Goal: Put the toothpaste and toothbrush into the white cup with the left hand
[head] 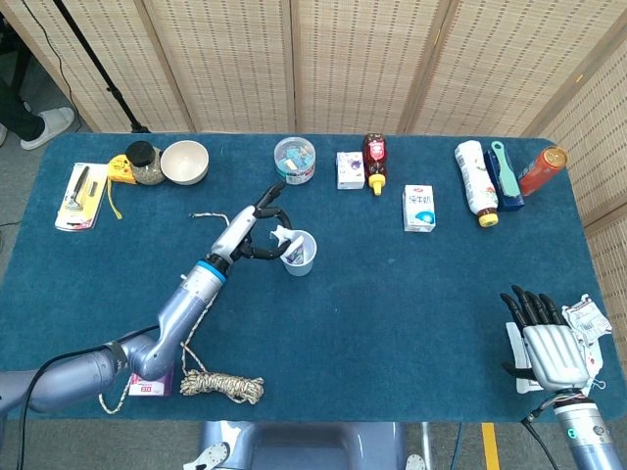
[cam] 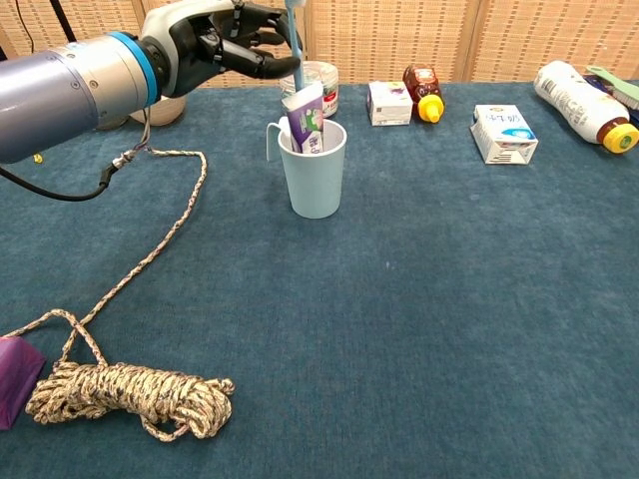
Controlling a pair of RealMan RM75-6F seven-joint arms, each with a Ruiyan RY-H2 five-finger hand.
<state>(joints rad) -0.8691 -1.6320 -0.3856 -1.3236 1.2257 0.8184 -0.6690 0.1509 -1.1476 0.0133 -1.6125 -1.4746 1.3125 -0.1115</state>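
Note:
The white cup stands upright on the blue cloth, left of centre, with the purple-and-white toothpaste tube standing in it. My left hand hovers just left of and above the cup, pinching a light-blue toothbrush. The brush hangs nearly upright, and its lower end is close to the top of the tube. From the head camera, the left hand is beside the cup. My right hand hovers at the near right table edge, fingers spread, holding nothing.
A coiled rope trails from the near left toward the cup. Along the far edge stand a bowl, a round tub, a small box, a brown bottle and a carton.

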